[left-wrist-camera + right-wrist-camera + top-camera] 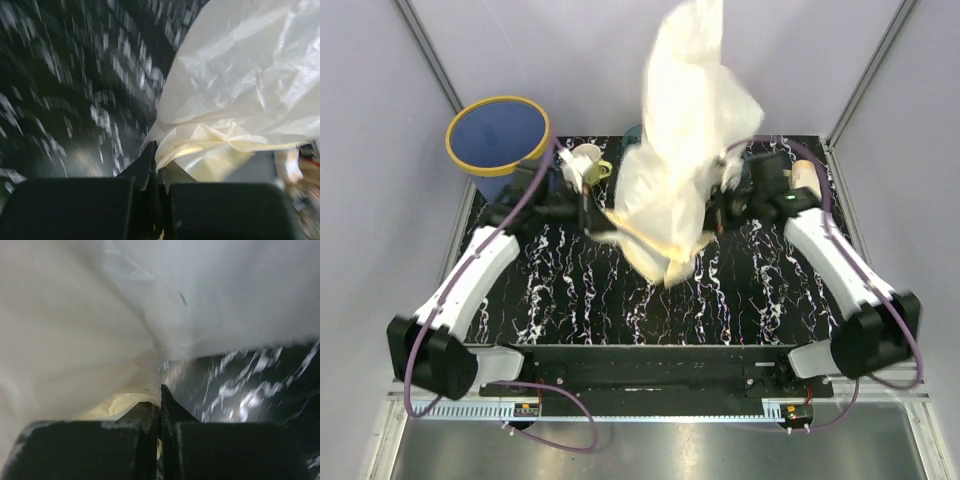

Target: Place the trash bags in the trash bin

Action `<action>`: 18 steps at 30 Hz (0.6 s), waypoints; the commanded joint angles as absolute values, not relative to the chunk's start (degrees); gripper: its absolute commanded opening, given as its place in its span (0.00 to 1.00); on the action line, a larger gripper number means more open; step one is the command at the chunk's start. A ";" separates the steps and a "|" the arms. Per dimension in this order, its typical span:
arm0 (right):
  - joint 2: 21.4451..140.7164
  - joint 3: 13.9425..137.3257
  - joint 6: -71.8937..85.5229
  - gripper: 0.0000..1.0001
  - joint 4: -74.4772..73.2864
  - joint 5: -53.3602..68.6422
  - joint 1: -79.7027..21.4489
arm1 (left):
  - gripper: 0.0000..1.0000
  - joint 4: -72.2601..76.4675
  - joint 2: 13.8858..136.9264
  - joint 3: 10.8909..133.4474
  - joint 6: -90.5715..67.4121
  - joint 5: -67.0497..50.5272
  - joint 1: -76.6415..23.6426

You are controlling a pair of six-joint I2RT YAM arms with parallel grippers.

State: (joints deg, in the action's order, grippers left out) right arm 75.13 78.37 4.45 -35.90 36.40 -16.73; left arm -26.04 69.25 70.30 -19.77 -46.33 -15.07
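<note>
One trash bag (pixel 685 140), the large sack of thin, crinkly cream-white film, is held up off the bench (pixel 570 290). It sits over the middle of the bench toward the far edge and is stretched between my two tools. Its upper part billows high toward the overhead camera, and a crumpled lower fold hangs down over the bench centre. None of it is in the bin.

Left tool (pixel 156 157): jaws pinched together on a gathered, yellowish fold at the sack's lower left edge. In the left wrist view the film fans out up and to the right of the fingers, with the black marbled bench blurred behind.

Right tool (pixel 161 397): jaws pressed narrow, with film bunched against the fingertips on their left. It is gripping the sack's right side. The film fills most of the right wrist view.

One trash bin (pixel 498 135), a blue bucket with a yellow rim ring, stands upright at the far left corner of the bench. It is well apart from the sack, and its mouth shows only blue inside.

One cream mug (pixel 588 162) stands near the far edge, just right of the bin and beside the left arm.

One teal item (pixel 632 132) sits at the far edge, mostly hidden behind the sack, so I cannot tell what it is.
</note>
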 commanded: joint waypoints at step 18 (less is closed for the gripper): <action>74.98 102.98 3.18 0.00 -38.66 30.96 -16.42 | 0.00 -21.20 66.26 85.47 -21.72 -45.56 -9.46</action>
State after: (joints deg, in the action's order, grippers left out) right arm 69.36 127.35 2.66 -30.52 31.20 -13.02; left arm 7.42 60.71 95.15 -43.79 -54.06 -1.54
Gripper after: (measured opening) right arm 0.007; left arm 0.002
